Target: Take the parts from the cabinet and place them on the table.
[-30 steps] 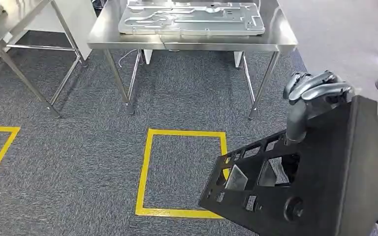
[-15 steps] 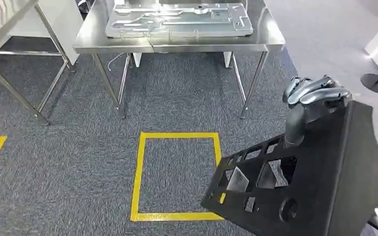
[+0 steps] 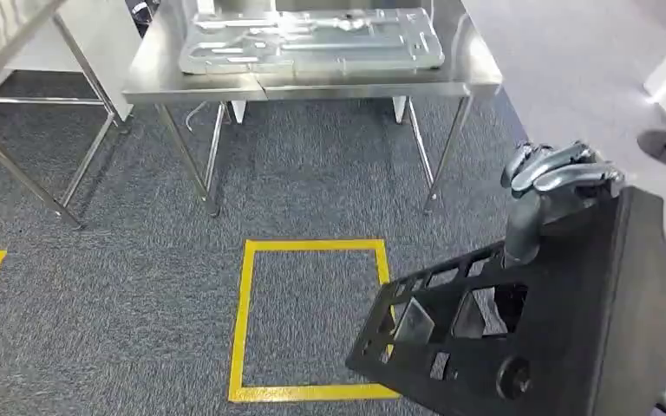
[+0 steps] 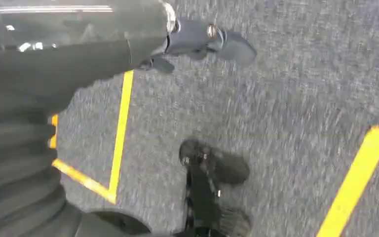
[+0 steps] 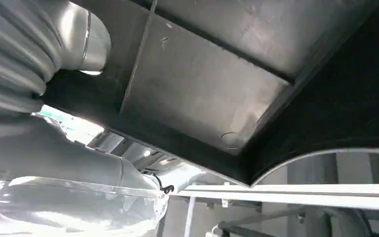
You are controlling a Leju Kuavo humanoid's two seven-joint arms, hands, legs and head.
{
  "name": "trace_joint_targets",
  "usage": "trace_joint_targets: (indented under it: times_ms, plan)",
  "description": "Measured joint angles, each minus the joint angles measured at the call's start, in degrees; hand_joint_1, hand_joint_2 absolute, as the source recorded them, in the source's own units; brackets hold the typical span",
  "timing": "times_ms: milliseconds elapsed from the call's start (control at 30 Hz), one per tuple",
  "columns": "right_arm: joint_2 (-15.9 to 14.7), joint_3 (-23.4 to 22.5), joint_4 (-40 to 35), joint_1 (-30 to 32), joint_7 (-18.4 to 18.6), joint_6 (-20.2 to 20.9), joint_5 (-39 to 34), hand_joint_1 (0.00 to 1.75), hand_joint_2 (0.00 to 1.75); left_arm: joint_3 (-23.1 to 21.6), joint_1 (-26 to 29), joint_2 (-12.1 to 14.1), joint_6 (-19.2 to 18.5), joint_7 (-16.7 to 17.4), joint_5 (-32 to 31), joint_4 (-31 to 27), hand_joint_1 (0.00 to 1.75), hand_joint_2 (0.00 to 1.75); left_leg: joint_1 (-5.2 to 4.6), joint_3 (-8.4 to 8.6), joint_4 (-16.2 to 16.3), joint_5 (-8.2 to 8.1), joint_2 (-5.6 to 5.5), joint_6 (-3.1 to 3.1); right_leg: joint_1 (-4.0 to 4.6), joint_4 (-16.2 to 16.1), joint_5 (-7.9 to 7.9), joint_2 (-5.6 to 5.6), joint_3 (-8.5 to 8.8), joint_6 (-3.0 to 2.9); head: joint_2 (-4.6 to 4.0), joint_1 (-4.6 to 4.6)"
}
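Carrying step, by the look of it: large black plastic panel [image 3: 564,338] held at the robot's right side, clear of the carpet [image 3: 139,286], tilted, with its perforated face toward the yellow floor square [image 3: 312,321]. Right robot hand [image 3: 555,178] hooked over the panel's upper edge, fingers curled across the top, thumb reaching down the face. Seen from the right wrist, the panel's dark ribbed underside [image 5: 217,89] close against the hand.

Left robot hand [image 4: 197,39] hanging over the carpet, holding nothing, dark fingers loosely extended.

Steel worktop [image 3: 477,82] ahead and well apart, already carrying a flat silver metal plate [image 3: 312,39] across most of its top.

To do well, probably:
- Keep the panel's low corner lifted, well off the floor.
- Approach squarely, through the yellow square.
- Raise the panel above the worktop rim before reaching in, to avoid clipping the front edge or the near leg [image 3: 447,147].
- Pick a landing spot with care; little bare steel left beside the plate.
- Bring the left hand under the free edge if the one-sided hold starts to sag.
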Motion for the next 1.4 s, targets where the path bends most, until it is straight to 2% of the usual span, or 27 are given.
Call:
trace_joint_targets:
  times_ms: [67,100,167,200,233,267,333,367,433,500,567,633,700,733,767,800,867,900,933,1033,1100,1233,1267,1300,1333,1367,1400]
  plan:
    - [0.0,0.0,-0.2,-0.1,0.0,0.1,0.0,1.75,1.75,0.0,-0.3,0.0,0.0,-0.1,0.0,-0.1,0.00,1.75,0.20,0.49,1.1,-0.93,0.13,-0.59,-0.47,-0.9,-0.42,0.21,1.65,-0.86,0.00,0.00]
    - [0.0,0.0,-0.3,-0.3,-0.2,0.1,0.0,1.75,1.75,0.0,-0.3,0.0,0.0,-0.1,0.0,-0.1,0.00,1.75,0.23,-1.27,4.7,-2.20,-0.14,-0.69,-0.50,-1.0,-0.91,0.14,2.31,-1.33,0.02,-0.04]
    - [0.0,0.0,-0.3,-0.2,-0.2,0.1,-0.1,1.75,1.75,0.0,-0.3,0.1,0.0,-0.1,0.0,-0.1,0.00,1.75,0.25,-7.47,14.7,-5.12,-0.21,-1.00,-0.39,-1.0,-1.93,0.25,3.34,-1.58,0.00,-0.04]
    - [0.0,0.0,-0.3,-0.2,-0.1,0.1,-0.1,1.75,1.75,0.0,-0.1,0.1,0.0,-0.1,0.0,-0.1,0.00,1.75,0.25,-10.32,18.3,-5.52,-0.22,-1.06,-0.32,-1.0,-2.47,0.41,3.88,-1.64,0.02,-0.04]
    - [0.0,0.0,-0.3,-0.1,-0.1,0.1,-0.1,1.75,1.75,0.0,0.1,0.1,0.0,-0.1,0.0,-0.1,0.00,1.75,0.25,-12.26,19.6,-4.55,-0.22,-1.04,-0.26,-1.0,-3.03,0.67,4.58,-1.62,0.00,-0.04]
    - [0.0,0.0,-0.3,-0.1,-0.1,0.1,-0.1,1.75,1.75,0.0,0.3,0.1,0.0,-0.1,0.0,-0.1,0.00,1.75,0.25,-12.64,17.7,-1.75,-0.22,-0.87,-0.21,-1.0,-3.77,0.88,5.57,-1.57,0.00,-0.04]
    - [0.0,0.0,-0.3,-0.2,-0.1,0.1,-0.1,1.75,1.75,0.0,0.3,0.2,0.0,-0.1,0.0,-0.1,0.00,1.75,0.16,-10.19,8.3,6.03,-0.25,-0.24,-0.15,-1.0,-5.31,1.02,7.72,-1.38,0.00,-0.04]
    - [0.0,0.0,-0.3,-0.1,-0.1,0.1,-0.1,1.75,1.75,0.0,0.4,0.2,0.0,-0.1,0.0,-0.1,0.00,1.75,-0.04,-9.03,4.2,8.11,-0.36,0.21,-0.17,-1.0,-6.11,0.99,8.45,-1.22,0.00,-0.04]
    - [0.0,0.0,-0.2,-0.2,-0.1,0.1,-0.1,1.75,1.75,0.0,0.3,0.3,0.0,-0.1,-0.1,-0.1,0.00,1.75,-0.64,-7.27,2.6,5.81,-0.50,1.03,-0.16,-1.5,-6.57,1.25,8.68,-0.29,0.02,-0.07]
    - [0.0,0.0,-0.2,-0.1,-0.1,0.0,-0.1,1.75,1.75,0.0,0.3,0.4,0.0,-0.2,-0.1,-0.1,0.00,1.75,-0.71,-7.06,1.7,5.31,-0.53,1.53,-0.11,-1.5,-5.93,1.17,9.08,0.47,0.00,-0.02]
    - [0.0,-0.1,-0.3,-0.1,-0.1,0.0,-0.2,1.75,1.75,0.0,0.5,0.4,0.0,-0.2,-0.1,-0.1,0.00,1.75,-0.19,-4.90,0.2,5.08,-0.66,2.10,-0.31,0.9,-5.27,0.92,8.49,1.11,0.00,-0.02]
    - [0.0,-0.2,-0.3,-0.4,-0.1,0.0,-0.4,1.75,1.75,0.0,0.3,0.4,0.0,-0.3,-0.1,-0.1,0.00,1.75,-0.09,-3.52,-0.5,4.45,-0.67,2.57,-0.31,8.3,-6.28,0.80,3.48,1.46,0.00,-0.02]
    - [0.0,-0.3,-0.3,-0.2,-0.1,0.1,-0.6,1.75,1.75,0.0,0.4,0.3,0.0,-0.2,0.0,-0.1,0.00,1.75,-0.09,-2.53,-0.6,3.44,-0.73,2.57,-0.56,14.9,-10.13,0.79,-2.27,1.81,0.00,-0.02]
    - [0.0,-0.3,-0.2,-0.2,-0.1,0.1,-0.8,1.75,1.75,0.0,0.4,0.3,0.1,-0.2,0.0,-0.1,0.00,1.75,-0.09,-1.90,-0.6,2.90,-0.75,2.54,-0.68,15.7,-10.91,0.76,-3.96,2.06,0.00,-0.02]
    - [0.0,-0.3,-0.2,-0.2,-0.1,0.1,-0.9,1.75,1.75,0.0,0.5,0.3,0.1,-0.3,0.1,-0.1,0.00,1.75,-0.05,-1.11,-0.6,2.29,-0.76,2.43,-0.78,14.6,-10.22,0.70,-4.63,2.00,0.00,-0.02]
    - [0.0,-0.3,-0.2,-0.2,-0.1,0.1,-0.9,1.75,1.75,0.1,0.5,0.3,0.2,-0.3,0.1,-0.1,0.00,1.75,0.04,-0.14,-0.6,1.59,-0.80,2.23,-0.90,11.5,-7.94,0.58,-4.32,2.00,0.00,-0.02]
    - [0.0,-0.3,-0.2,-0.2,-0.1,0.0,-0.9,1.75,1.75,0.1,0.6,0.2,0.2,-0.5,0.0,-0.1,0.00,1.75,0.12,1.48,-0.7,0.09,-0.80,1.70,-1.19,2.2,0.43,0.12,-2.22,2.24,0.00,-0.02]
    - [0.0,-0.3,-0.1,-0.1,-0.1,-0.1,-0.9,1.75,1.75,0.2,0.6,0.2,0.2,-0.6,-0.1,0.0,0.00,1.75,0.02,2.52,-0.3,-0.63,-0.72,1.39,-1.10,-0.2,3.68,-0.45,-2.36,1.99,0.00,-0.02]
    - [0.0,-0.4,0.0,0.1,0.0,-0.2,-0.8,1.75,1.75,0.2,0.4,0.2,0.1,-0.8,-0.1,0.0,0.00,1.75,-0.08,2.33,-0.6,-1.01,-0.87,0.99,-0.62,-0.2,1.77,-0.53,-2.27,1.20,0.00,0.11]
    - [0.0,-0.7,-0.3,0.3,-0.1,-0.6,-0.7,1.75,1.75,0.2,0.4,0.2,-0.1,-0.9,-0.4,-0.1,0.00,1.75,0.01,3.66,-0.2,-1.17,-0.57,-0.10,-0.62,-0.4,1.58,0.21,-1.06,-0.25,0.02,-0.07]
    - [-0.1,-0.9,-0.7,0.4,-0.1,-1.0,-0.5,1.75,1.75,0.2,0.0,0.1,-0.2,-0.9,-0.6,-0.1,0.00,1.75,0.31,1.41,5.1,-0.92,-0.50,-0.37,-0.65,-0.8,0.77,0.12,0.88,-1.15,0.00,-0.07]
    - [-0.1,-0.9,-0.7,0.4,-0.1,-1.0,-0.4,1.75,1.75,0.2,0.0,0.1,-0.2,-0.9,-0.7,-0.1,0.00,1.75,0.32,0.66,6.5,-1.05,-0.50,-0.40,-0.61,-0.8,0.63,0.12,1.03,-1.24,0.02,-0.07]
    - [-0.1,-0.9,-0.8,0.4,-0.1,-1.1,-0.4,1.75,1.75,0.2,0.0,0.1,-0.2,-0.9,-0.7,-0.1,0.00,1.75,0.32,-0.60,8.3,-1.38,-0.51,-0.48,-0.59,-0.8,0.44,0.13,1.21,-1.35,0.00,-0.07]
    - [-0.1,-0.9,-0.8,0.5,-0.1,-1.1,-0.2,1.75,1.75,0.2,-0.1,0.0,-0.2,-0.9,-0.7,-0.1,0.00,1.75,0.32,-3.77,12.8,-2.81,-0.51,-0.65,-0.50,-0.8,0.00,0.19,1.69,-1.56,0.00,-0.07]
    - [-0.1,-0.9,-0.8,0.7,0.0,-1.3,-0.2,1.75,1.75,0.2,0.2,0.0,-0.2,-0.9,-0.7,-0.1,0.00,1.75,0.31,-9.38,18.5,-7.76,-0.51,-0.82,-0.29,-0.8,-1.24,0.56,3.03,-1.70,0.00,-0.07]
    - [-0.1,-1.0,-0.8,0.7,0.0,-1.4,-0.2,1.75,1.75,0.2,0.4,0.0,-0.2,-0.8,-0.7,-0.1,0.00,1.75,0.29,-10.28,15.4,-6.75,-0.51,-0.44,-0.13,-0.8,-2.37,0.84,4.54,-1.66,0.00,-0.07]
    - [-0.1,-1.0,-0.7,0.6,-0.1,-1.5,-0.2,1.75,1.75,0.3,0.4,0.0,-0.2,-0.8,-0.7,-0.1,0.00,1.75,0.21,-9.59,11.6,-3.96,-0.52,-0.10,-0.03,-0.8,-2.94,0.84,5.40,-1.62,0.02,-0.07]
